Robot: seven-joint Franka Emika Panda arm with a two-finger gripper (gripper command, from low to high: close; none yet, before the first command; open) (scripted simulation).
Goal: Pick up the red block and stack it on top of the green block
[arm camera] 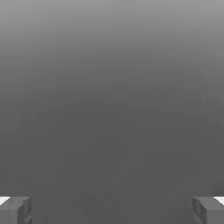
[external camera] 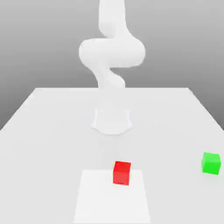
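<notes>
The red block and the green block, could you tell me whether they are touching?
Apart: the exterior view shows bare table between the red block and the green block.

The white arm (external camera: 111, 52) stood at the far side of the table (external camera: 43, 127), rising from a round base (external camera: 112, 120) planted on the tabletop. Above that base it curved in a thick bend, swelling out to both sides before climbing straight up past the top of the exterior view. In the hand view, the gripper (arm camera: 112, 210) had its two grey fingertips (arm camera: 15, 210) set far apart, one at each side, the jaws spread wide with nothing between them.
</notes>
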